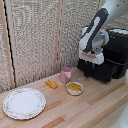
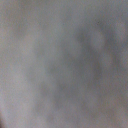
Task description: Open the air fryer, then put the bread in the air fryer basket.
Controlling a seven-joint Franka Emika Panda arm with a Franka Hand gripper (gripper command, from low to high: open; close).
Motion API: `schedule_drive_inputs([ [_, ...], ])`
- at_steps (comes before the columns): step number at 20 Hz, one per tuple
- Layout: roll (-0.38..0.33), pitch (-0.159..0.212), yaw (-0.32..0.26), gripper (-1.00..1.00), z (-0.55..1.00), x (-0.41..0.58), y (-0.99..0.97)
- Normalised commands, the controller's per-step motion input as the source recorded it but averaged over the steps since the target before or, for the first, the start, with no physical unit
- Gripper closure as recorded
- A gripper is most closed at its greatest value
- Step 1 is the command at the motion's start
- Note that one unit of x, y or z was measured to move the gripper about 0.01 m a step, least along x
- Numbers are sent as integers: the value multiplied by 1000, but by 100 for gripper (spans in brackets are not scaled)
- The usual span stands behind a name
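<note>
exterior view: camera off the arm, raised a little above the wooden table, looking down and across it toward a slatted backdrop. moderate distance; takes in the table from a patterned plate at the exterior view's left to the air fryer at the exterior view's right, with the arm entering from the upper right and the gripper at the fryer's front.

wrist view: camera on the wrist. frame filled with a soft grey blur, no edges or shapes readable; facing and nearness cannot be told.

shared ground: no part of the scene can be matched between the two views.
</note>
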Motion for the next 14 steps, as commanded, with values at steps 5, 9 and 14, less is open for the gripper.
schedule_drive_inputs([
  [5, 0, 23, -1, 100, 0, 2, 135],
  [9, 9, 37, 0, 100, -57, -5, 166],
  [14, 3, 6, 2, 100, -270, -36, 372],
])
